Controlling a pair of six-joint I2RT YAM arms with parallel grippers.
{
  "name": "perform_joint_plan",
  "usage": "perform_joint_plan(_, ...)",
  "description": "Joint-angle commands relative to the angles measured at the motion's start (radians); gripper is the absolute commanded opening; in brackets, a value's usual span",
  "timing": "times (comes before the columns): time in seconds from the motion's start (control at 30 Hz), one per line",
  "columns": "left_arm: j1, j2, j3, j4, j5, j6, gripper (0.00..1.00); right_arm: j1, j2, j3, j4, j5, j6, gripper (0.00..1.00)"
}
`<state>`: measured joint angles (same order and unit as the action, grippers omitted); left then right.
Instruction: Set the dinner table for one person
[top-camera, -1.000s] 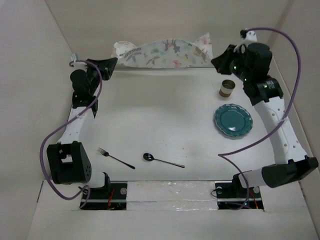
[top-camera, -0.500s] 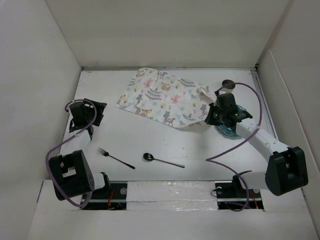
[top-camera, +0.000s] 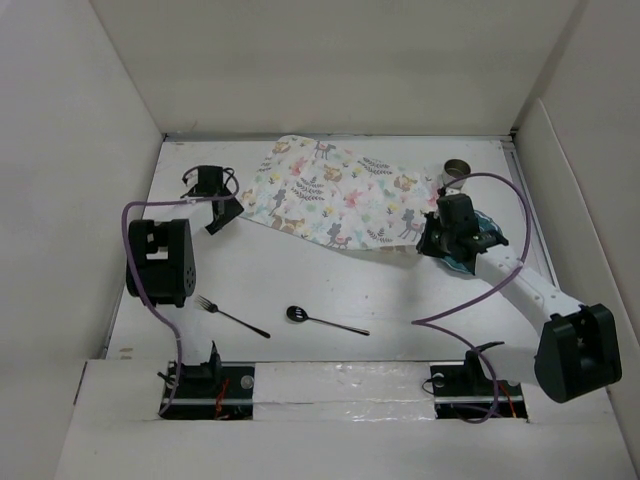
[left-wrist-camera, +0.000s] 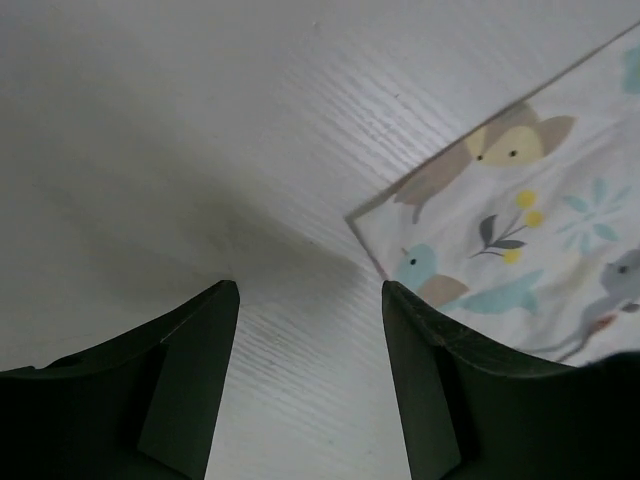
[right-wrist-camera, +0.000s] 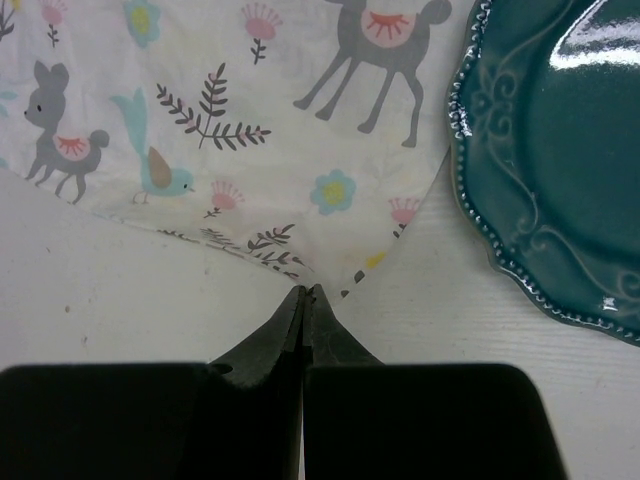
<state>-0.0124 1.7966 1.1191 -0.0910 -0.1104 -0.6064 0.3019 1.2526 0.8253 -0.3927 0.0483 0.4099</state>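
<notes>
The white tabletop (top-camera: 400, 300) filled the frame's centre. The left gripper (left-wrist-camera: 310, 300) stood with fingers apart above it, beside the mat (top-camera: 330, 195) corner. The right gripper (right-wrist-camera: 305, 292) was clamped on the mat's lower-right corner.

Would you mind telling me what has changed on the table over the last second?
The placemat, held up bunched before, now lies spread flat. The left hand let go and stands open beside its corner; the right hand still pinches another corner. The fork, spoon, plate and cup stayed put.
</notes>
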Motion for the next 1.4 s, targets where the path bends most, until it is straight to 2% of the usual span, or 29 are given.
perform_joint_plan(0.0,-0.050,0.049,0.134,-0.119,-0.096,0.085,0.55,0.003,-0.031,-0.002,0.014,-0.010,0.009,0.00)
perform_joint_plan(0.23,-0.078,0.176,0.205,-0.170,-0.138,0.092,0.48,0.003,-0.053,-0.014,0.015,-0.041,0.024,0.00)
perform_joint_plan(0.3,-0.078,0.196,0.217,-0.173,-0.138,0.102,0.41,0.013,-0.056,-0.017,0.015,-0.041,0.027,0.00)
perform_joint_plan(0.33,-0.078,0.216,0.223,-0.188,-0.135,0.105,0.30,0.013,-0.058,-0.017,0.017,-0.036,0.027,0.00)
perform_joint_plan(0.4,-0.078,0.222,0.220,-0.188,-0.135,0.106,0.27,0.013,-0.058,-0.015,0.017,-0.033,0.026,0.00)
perform_joint_plan(0.47,-0.078,0.224,0.217,-0.187,-0.150,0.108,0.15,0.013,-0.056,-0.014,0.017,-0.036,0.026,0.00)
perform_joint_plan(0.53,-0.078,0.230,0.228,-0.187,-0.167,0.115,0.12,0.013,-0.058,-0.015,0.017,-0.041,0.029,0.00)
perform_joint_plan(0.6,-0.078,0.248,0.258,-0.196,-0.190,0.122,0.01,0.013,-0.064,-0.023,0.021,-0.039,0.035,0.00)
perform_joint_plan(0.8,-0.078,0.227,0.266,-0.202,-0.238,0.106,0.00,0.013,-0.102,-0.052,0.014,-0.041,0.041,0.00)
perform_joint_plan(1.07,-0.078,0.023,0.140,-0.158,-0.212,0.100,0.00,0.013,-0.110,-0.051,0.008,-0.064,0.038,0.00)
perform_joint_plan(1.27,-0.035,-0.123,-0.025,-0.178,-0.213,0.065,0.00,0.003,-0.052,-0.045,0.021,-0.064,0.038,0.00)
perform_joint_plan(1.37,-0.035,-0.204,-0.113,-0.116,-0.135,0.065,0.00,0.003,-0.003,-0.028,0.028,-0.073,0.041,0.00)
